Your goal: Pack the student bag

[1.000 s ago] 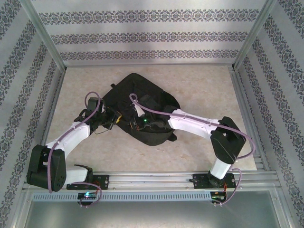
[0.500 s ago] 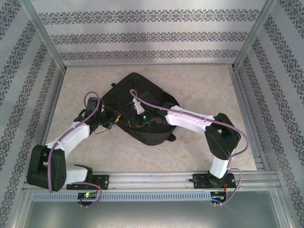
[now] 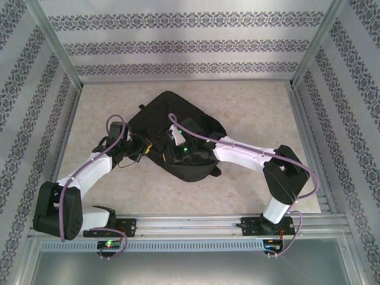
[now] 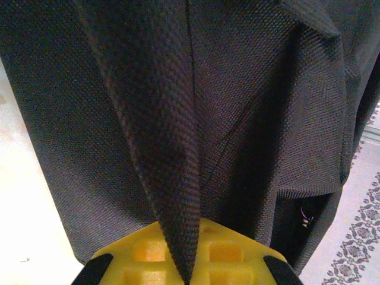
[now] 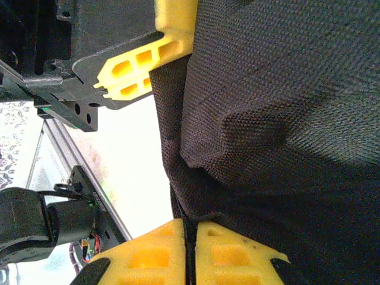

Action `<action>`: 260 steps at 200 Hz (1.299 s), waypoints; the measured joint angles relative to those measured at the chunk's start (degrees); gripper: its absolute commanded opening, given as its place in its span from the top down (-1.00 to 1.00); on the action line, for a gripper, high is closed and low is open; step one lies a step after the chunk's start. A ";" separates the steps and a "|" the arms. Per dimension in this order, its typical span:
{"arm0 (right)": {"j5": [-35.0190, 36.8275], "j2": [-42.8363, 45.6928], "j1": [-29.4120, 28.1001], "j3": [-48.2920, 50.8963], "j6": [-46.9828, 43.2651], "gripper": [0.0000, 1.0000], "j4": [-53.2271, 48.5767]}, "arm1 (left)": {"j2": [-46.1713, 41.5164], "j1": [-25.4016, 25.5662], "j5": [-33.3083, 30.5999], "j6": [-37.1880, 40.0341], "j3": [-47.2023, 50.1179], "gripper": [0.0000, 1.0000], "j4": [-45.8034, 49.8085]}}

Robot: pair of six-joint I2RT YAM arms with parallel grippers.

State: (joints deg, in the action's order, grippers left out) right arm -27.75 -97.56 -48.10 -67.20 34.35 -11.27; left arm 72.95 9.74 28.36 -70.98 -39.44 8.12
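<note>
Left pincer is clamped on a fold of the bag. Seen from the left wrist, its two yellow fingers meet at the bottom edge with a ridge of black weave pinched between them. The ridge runs taut away from the tips. Cloth spreads to either side of it, with a seamed flap edge on the right. Pale counter shows past the cloth on the left.

Closed too is the right pincer, also gripping the bag. From the right wrist, its yellow fingers press together with only a thin dark edge of fabric in the slit. A rumpled bulge of weave rises just beyond the tips. Farther out in that view, the left pincer's yellow finger and black housing stand at the top left against the same edge of cloth, so the two grips are near each other.

From above, both pincers sit at the bag's near-left side. The left arm reaches in from the left, and the right arm stretches across from the right. The bag lies about mid-counter, slightly left of centre, well apart from the patterned walls.
</note>
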 measured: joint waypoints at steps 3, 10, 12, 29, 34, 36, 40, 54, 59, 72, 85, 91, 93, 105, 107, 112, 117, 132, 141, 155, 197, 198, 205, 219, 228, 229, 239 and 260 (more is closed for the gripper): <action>0.00 0.09 0.00 0.15 0.00 0.85 0.07 | -0.02 0.00 0.07 0.00 0.00 1.00 0.02; 0.00 0.28 0.00 0.37 -0.07 0.85 0.24 | -0.04 0.00 0.17 0.02 0.00 1.00 0.07; 0.00 0.31 0.00 0.39 -0.09 0.85 0.26 | -0.04 0.00 0.17 0.02 0.00 1.00 0.09; 0.04 0.44 0.00 0.70 -0.42 0.81 0.48 | -0.04 0.00 0.20 0.02 0.00 1.00 0.15; 0.04 0.48 0.00 0.83 -0.61 0.80 0.50 | -0.04 0.00 0.20 0.02 0.00 1.00 0.17; 0.07 0.52 0.00 0.87 -0.68 0.79 0.57 | -0.07 0.00 0.20 0.02 0.00 1.00 0.20; 0.04 0.59 0.00 1.01 -0.87 0.77 0.63 | -0.04 0.00 0.20 0.02 0.00 1.00 0.20; 0.00 1.31 -0.02 1.46 -1.53 0.74 0.33 | -0.04 0.00 0.13 0.02 0.00 1.00 0.24; -0.07 1.81 -0.02 1.79 -1.77 0.73 -0.02 | -0.04 0.00 0.11 0.02 0.00 1.00 0.26; -0.22 3.30 -0.04 2.73 -2.34 0.69 -1.05 | -0.04 0.00 -0.02 0.02 0.00 1.00 0.33; -0.31 4.50 -0.04 3.34 -2.91 0.75 -1.99 | -0.04 0.00 -0.07 0.02 0.00 1.00 0.37; -0.44 4.85 -0.04 3.52 -3.02 0.78 -2.08 | -0.04 0.00 -0.07 0.02 0.00 1.00 0.37; -0.48 4.92 -0.04 3.56 -3.15 0.79 -2.10 | -0.07 0.00 -0.07 0.02 0.00 1.00 0.37; -0.85 5.07 -0.04 3.65 -3.28 0.80 -2.25 | -0.04 0.00 -0.09 0.02 0.00 1.00 0.37; -0.85 5.07 -0.04 3.65 -3.28 0.80 -2.25 | -0.07 0.00 -0.09 0.02 0.00 1.00 0.37; -0.92 5.07 -0.04 3.65 -3.28 0.80 -2.25 | -0.04 0.00 -0.09 0.02 0.00 1.00 0.39; -0.94 5.07 -0.04 3.65 -3.28 0.80 -2.34 | -0.04 0.00 -0.09 0.02 0.00 1.00 0.39; -1.31 5.07 -0.04 3.65 -3.23 0.90 -2.29 | -0.04 0.00 -0.09 0.02 0.00 1.00 0.37; -1.70 5.07 -0.04 3.65 -3.21 0.90 -2.21 | -0.04 0.00 -0.09 0.02 0.00 1.00 0.39; -2.29 5.07 -0.04 3.65 -3.15 0.87 -2.01 | -0.04 0.00 -0.09 0.02 0.00 1.00 0.39; -5.79 5.07 0.52 3.63 0.26 0.56 1.14 | -0.04 0.00 -0.07 0.02 0.00 1.00 0.39; -5.86 5.07 0.55 3.61 0.26 0.54 1.22 | -0.04 0.00 -0.07 0.02 0.00 1.00 0.39; -6.21 5.07 0.76 3.52 0.66 0.42 1.73 | -0.07 0.00 -0.09 0.02 0.00 1.00 0.39; -6.21 5.07 1.11 3.15 1.64 0.30 1.68 | -0.09 0.00 -0.07 0.00 0.00 1.00 0.39; -5.95 5.07 1.11 2.80 2.08 0.30 1.44 | -0.15 0.00 -0.07 0.00 0.00 1.00 0.39; -5.86 5.07 1.11 2.71 2.27 0.30 1.36 | -0.17 0.00 -0.07 -0.02 0.00 1.00 0.39; -5.25 5.07 1.11 2.40 2.78 0.30 0.98 | -0.26 0.00 -0.04 -0.04 0.00 1.00 0.39; -3.78 5.07 1.11 2.32 3.48 0.27 0.37 | -0.31 0.00 -0.02 -0.07 0.00 1.00 0.39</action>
State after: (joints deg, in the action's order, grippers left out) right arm -31.53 -92.49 -46.98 -64.88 37.82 -10.90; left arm 72.64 9.74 28.34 -71.05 -39.44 8.51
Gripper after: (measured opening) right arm 0.354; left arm 0.066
